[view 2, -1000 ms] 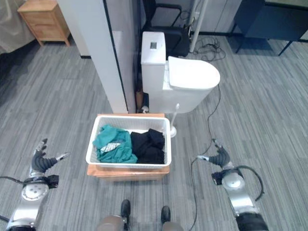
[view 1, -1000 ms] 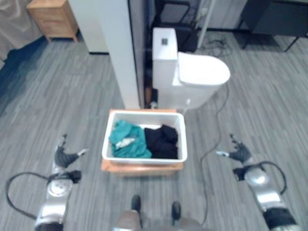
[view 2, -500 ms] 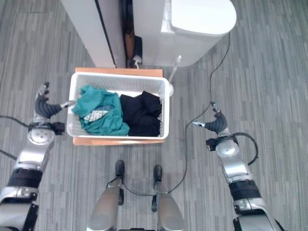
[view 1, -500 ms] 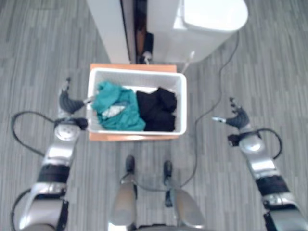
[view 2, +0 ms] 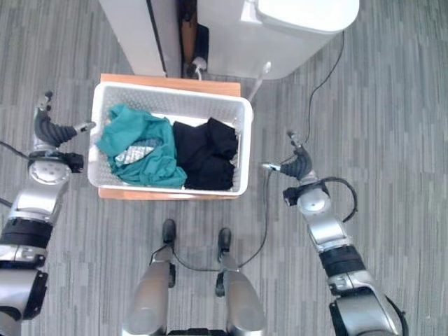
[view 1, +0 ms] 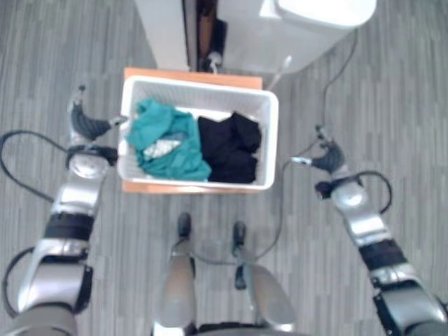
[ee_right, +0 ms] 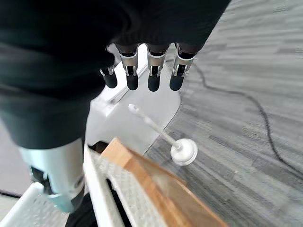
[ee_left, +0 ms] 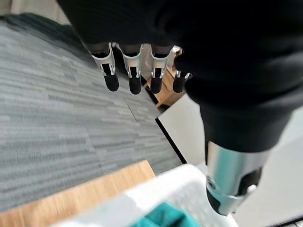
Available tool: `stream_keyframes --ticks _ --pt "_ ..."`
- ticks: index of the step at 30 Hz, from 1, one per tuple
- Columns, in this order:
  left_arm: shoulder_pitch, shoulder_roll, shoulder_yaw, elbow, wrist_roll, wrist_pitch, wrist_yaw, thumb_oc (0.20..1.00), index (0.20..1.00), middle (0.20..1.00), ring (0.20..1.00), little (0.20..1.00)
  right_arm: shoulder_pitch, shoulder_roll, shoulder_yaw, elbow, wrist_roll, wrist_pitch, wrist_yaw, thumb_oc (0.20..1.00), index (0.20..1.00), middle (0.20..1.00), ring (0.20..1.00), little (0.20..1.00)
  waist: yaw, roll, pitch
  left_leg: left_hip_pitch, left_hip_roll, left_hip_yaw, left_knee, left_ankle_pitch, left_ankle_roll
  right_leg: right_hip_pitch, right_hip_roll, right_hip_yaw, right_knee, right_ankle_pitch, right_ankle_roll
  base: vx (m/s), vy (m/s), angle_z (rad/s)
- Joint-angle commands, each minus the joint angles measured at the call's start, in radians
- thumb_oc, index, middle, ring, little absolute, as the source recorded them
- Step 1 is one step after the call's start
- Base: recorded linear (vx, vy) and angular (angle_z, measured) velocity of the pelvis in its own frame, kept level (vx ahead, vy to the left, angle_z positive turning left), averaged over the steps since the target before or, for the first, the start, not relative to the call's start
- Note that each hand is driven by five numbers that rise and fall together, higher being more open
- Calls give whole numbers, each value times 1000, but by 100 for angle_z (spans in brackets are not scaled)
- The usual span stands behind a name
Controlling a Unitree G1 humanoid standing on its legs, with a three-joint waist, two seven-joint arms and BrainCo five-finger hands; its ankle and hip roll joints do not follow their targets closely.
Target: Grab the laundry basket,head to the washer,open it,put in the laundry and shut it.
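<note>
At frame centre, the laundry basket [view 2: 170, 143] sits ungripped between open, empty left hand [view 2: 52, 130] and right hand [view 2: 296, 166]; both should close evenly under its rim.

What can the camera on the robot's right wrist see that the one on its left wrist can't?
The right wrist view alone takes in the toilet brush standing on the floor by the white toilet, past the open right hand. The left wrist view alone takes in a bit of the teal laundry and the open left hand. Both take in the white laundry basket on its wooden stand.
</note>
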Motion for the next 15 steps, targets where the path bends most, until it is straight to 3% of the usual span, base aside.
stream_keyframes --ticks 1,15 --pt "-64 32 5 39 -2 -23 48 1000 1000 1000 1000 1000 1 -5 -7 -101 27 -20 -20 1000 1000 1000 1000 1000 -5 9 -39 -68 35 0 130 -130 29 -82 -75 0 126 -62 35 -61 -10 -4" --pt "-112 67 -19 49 4 -9 55 1000 1000 1000 1000 1000 -93 28 60 -118 47 -7 -21 1000 1000 1000 1000 1000 -6 32 -10 -104 34 28 136 -124 27 -137 -88 8 139 -49 46 -9 -1 -6"
